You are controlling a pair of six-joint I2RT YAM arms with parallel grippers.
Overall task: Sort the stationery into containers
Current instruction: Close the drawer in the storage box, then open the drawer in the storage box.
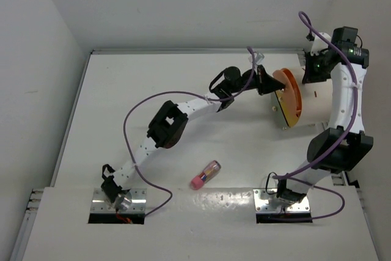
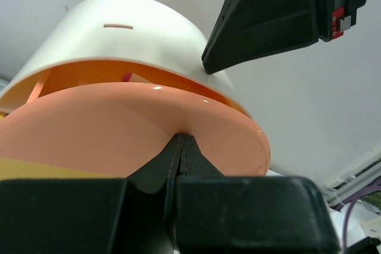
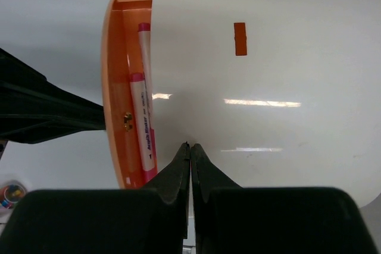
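The cream-white drum (image 1: pixel 321 99) lies on its side at the right of the table. Its orange end face (image 1: pixel 287 98) points left and stands a little apart from the drum wall. My left gripper (image 1: pixel 264 82) is shut, its tips against the orange face (image 2: pixel 119 129); nothing shows between the jaws. My right gripper (image 1: pixel 316 68) is shut, its tips (image 3: pixel 190 145) resting on the drum's cream wall (image 3: pixel 268 87). White pens with pink marks (image 3: pixel 143 117) show inside the gap behind the orange face (image 3: pixel 113 87). A pink-ended tube (image 1: pixel 206 174) lies on the table near the arm bases.
White walls enclose the table at the left, back and right. The left arm's purple cable (image 1: pixel 146 102) loops over the middle of the table. The left gripper's black body (image 3: pixel 41 111) shows at the left of the right wrist view.
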